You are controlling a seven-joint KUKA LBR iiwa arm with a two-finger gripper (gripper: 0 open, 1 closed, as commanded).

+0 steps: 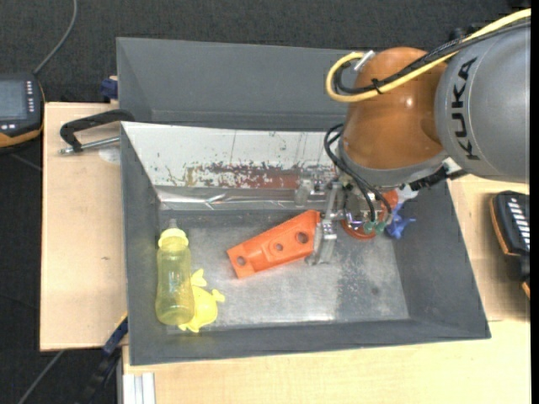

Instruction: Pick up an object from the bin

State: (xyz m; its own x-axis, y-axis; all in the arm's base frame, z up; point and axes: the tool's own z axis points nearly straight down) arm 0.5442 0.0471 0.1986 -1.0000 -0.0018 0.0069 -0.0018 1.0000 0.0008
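The gripper (323, 241) hangs at the right end of the flat orange plastic bar with holes (271, 248), which lies mid-floor in the grey metal bin (438, 293); open or closed, I cannot tell.

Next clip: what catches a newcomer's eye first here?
The flat orange plastic block with holes, slantwise in the middle of the grey metal bin, with the gripper at its right end. Next, the clear yellow plastic bottle near the left wall, a yellow lump beside it.

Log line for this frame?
gripper at right end of orange holed bar | bar flat on bin floor | yellow bottle at view-left
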